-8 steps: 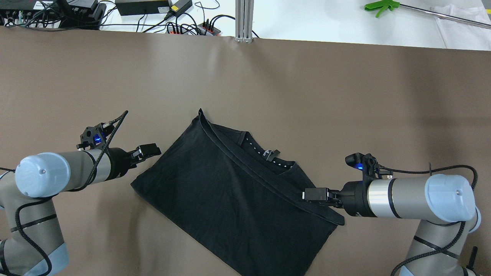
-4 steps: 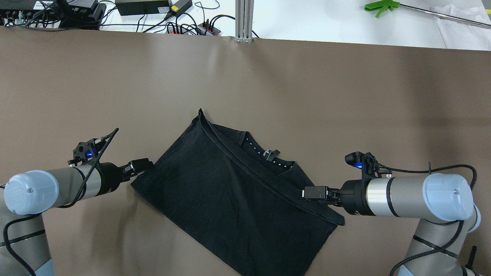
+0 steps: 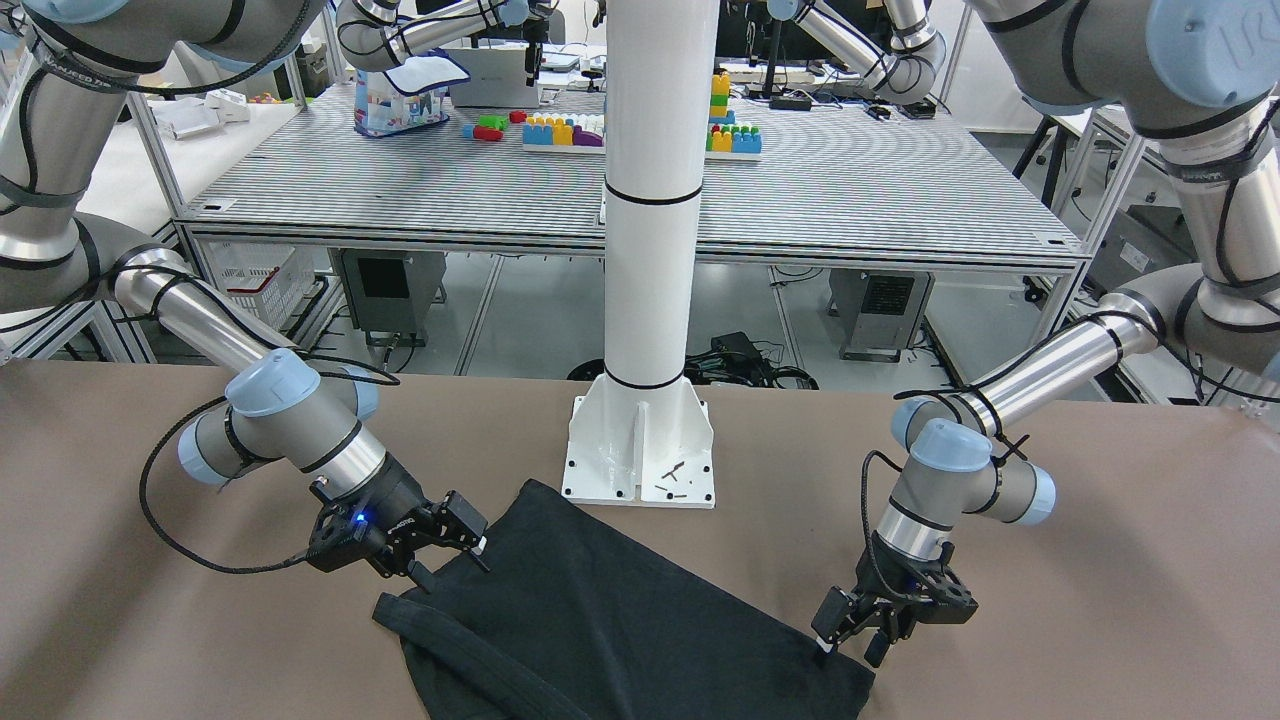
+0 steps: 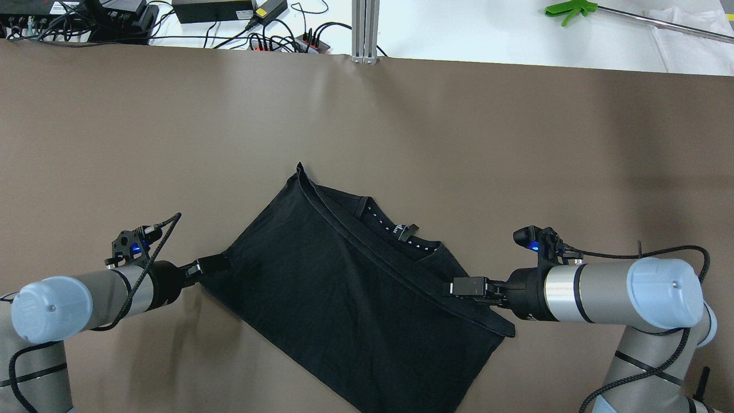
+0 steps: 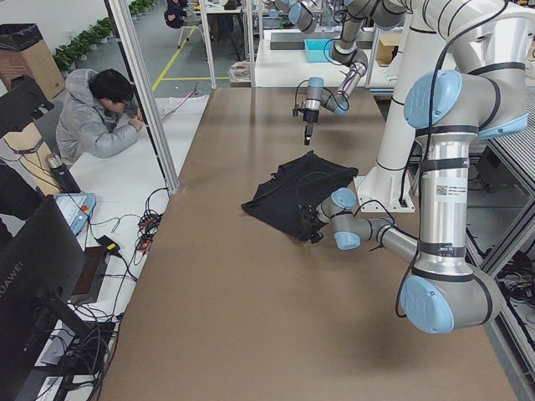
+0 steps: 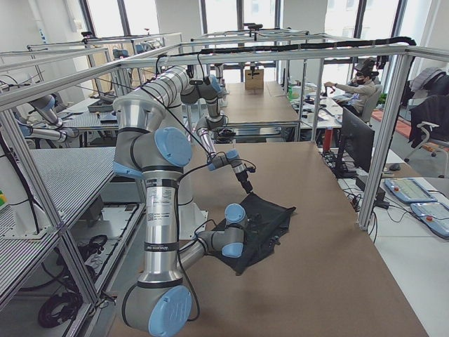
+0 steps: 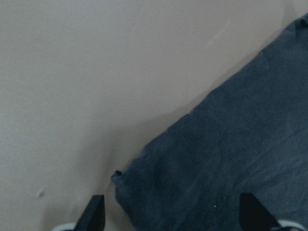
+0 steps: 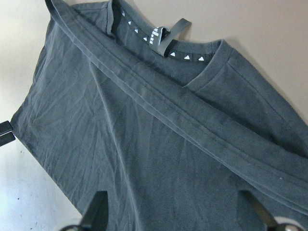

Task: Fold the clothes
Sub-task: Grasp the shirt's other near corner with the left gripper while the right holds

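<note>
The black garment (image 4: 344, 298) lies folded and askew on the brown table (image 4: 516, 143), with its collar and grey loop (image 4: 403, 231) showing under a folded-over hemmed edge. My left gripper (image 4: 209, 267) is open, low at the garment's left corner. In the left wrist view (image 7: 173, 216) that corner (image 7: 231, 144) lies between the fingers. My right gripper (image 4: 461, 287) is open and empty, held above the hem at the garment's right side. The right wrist view (image 8: 175, 216) looks down on the garment (image 8: 144, 144). Both show in the front view, left (image 3: 850, 635) and right (image 3: 455, 545).
The robot's white pedestal base (image 3: 640, 450) stands just behind the garment. Cables and power strips (image 4: 275, 40) and a green tool (image 4: 567, 10) lie beyond the table's far edge. A person (image 5: 100, 117) sits beside the table.
My left gripper has moved back toward the robot and down to the garment's left corner. The right gripper and the garment have hardly moved.
</note>
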